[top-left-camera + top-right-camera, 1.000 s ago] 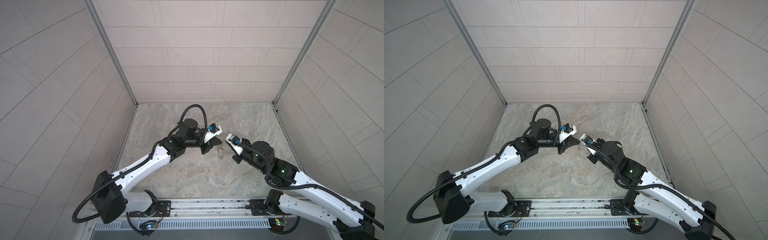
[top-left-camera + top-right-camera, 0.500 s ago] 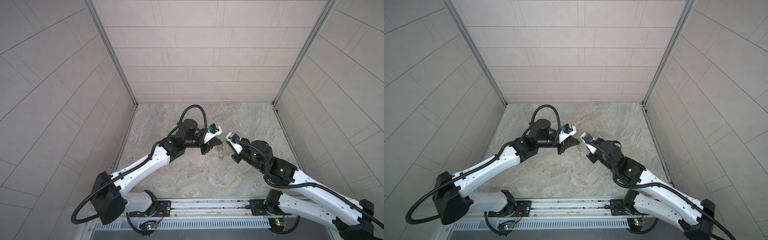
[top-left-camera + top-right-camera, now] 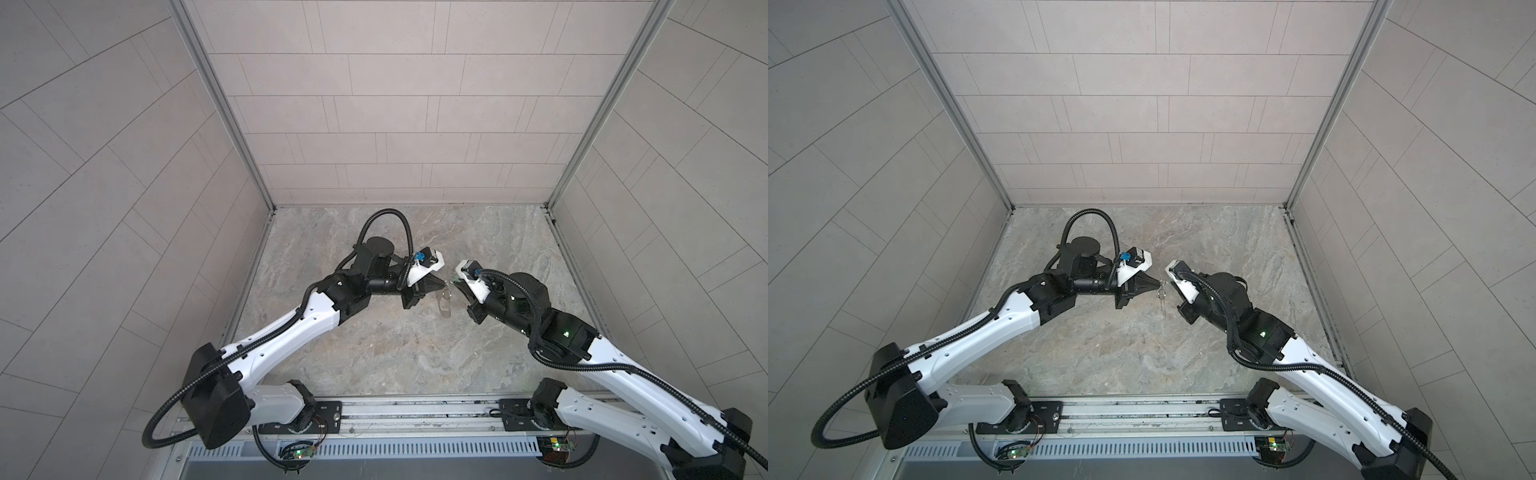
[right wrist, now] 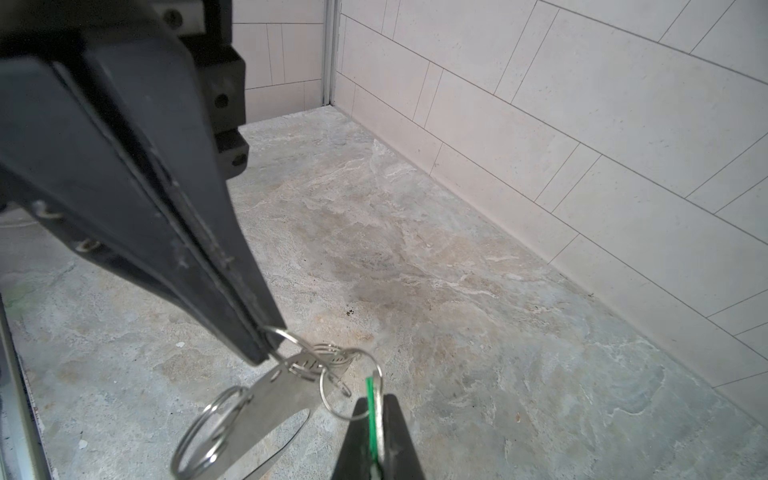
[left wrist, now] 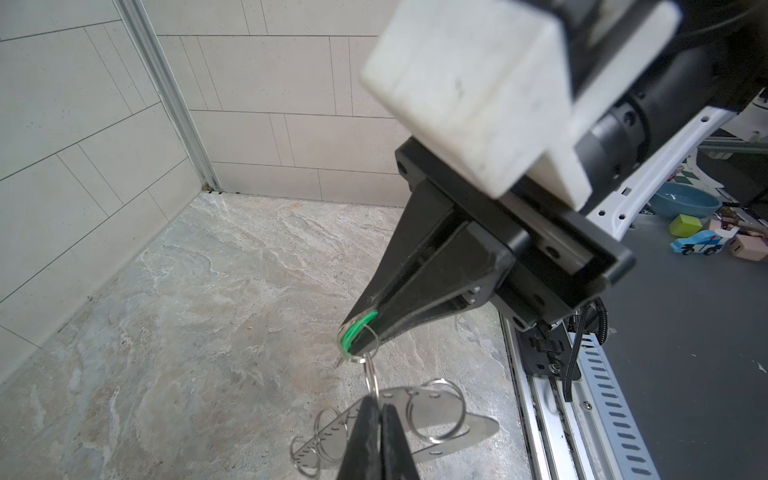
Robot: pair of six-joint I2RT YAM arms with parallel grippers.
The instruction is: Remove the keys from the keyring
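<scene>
Left tool (image 5: 376, 411) is clamped on one wire loop of the keyring (image 5: 461, 428); the plate dangles between the arms, and contact with the table (image 5: 187, 311) is unclear. Right tool (image 4: 374, 401) pinches the green key (image 4: 371, 415) (mostly hidden by the fingers), which is threaded on a loop.

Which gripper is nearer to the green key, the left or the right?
Right. The right gripper is shut on the green key itself. The left gripper pinches a wire loop of the keyring, apart from the key.
</scene>
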